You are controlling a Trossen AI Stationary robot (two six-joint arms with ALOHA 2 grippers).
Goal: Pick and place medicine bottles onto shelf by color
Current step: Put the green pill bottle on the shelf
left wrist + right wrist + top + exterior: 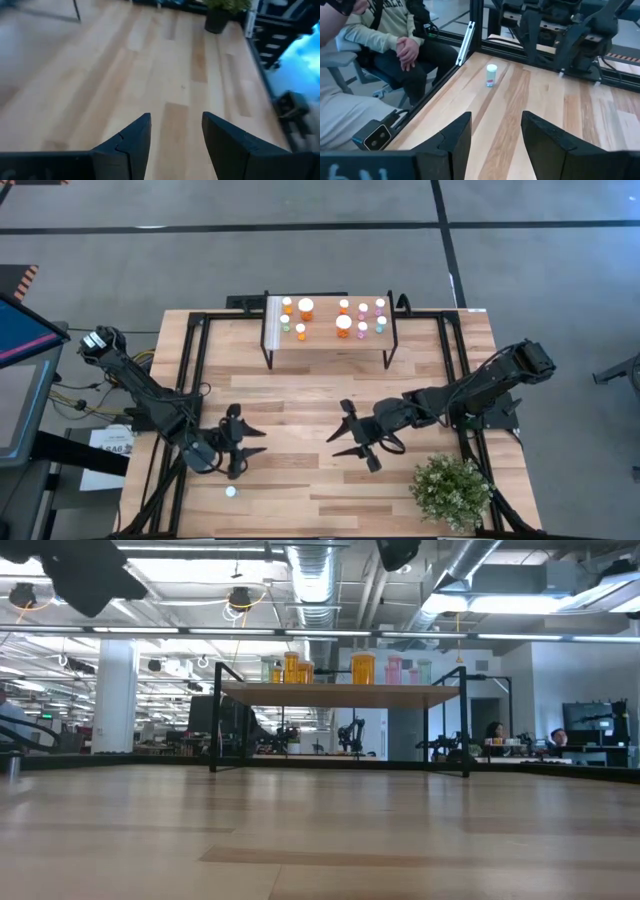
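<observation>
The shelf (330, 330) stands at the table's far edge, a light wood plank on black legs. Several white-capped medicine bottles stand on it: orange ones (306, 308) toward its left, pink and teal ones (380, 308) toward its right. They also show in the low view (362, 668). One small white-capped bottle (231, 491) stands upright on the table near the front left, and also shows in the right wrist view (491, 75). My left gripper (262, 438) is open and empty, a little beyond that bottle. My right gripper (335, 444) is open and empty at the table's middle, facing left.
A bushy green plant (455, 490) stands at the table's front right corner. A black frame (190, 380) runs along the table's sides. A person (395, 45) sits beyond the table's front edge. Bare wood lies between the grippers and the shelf.
</observation>
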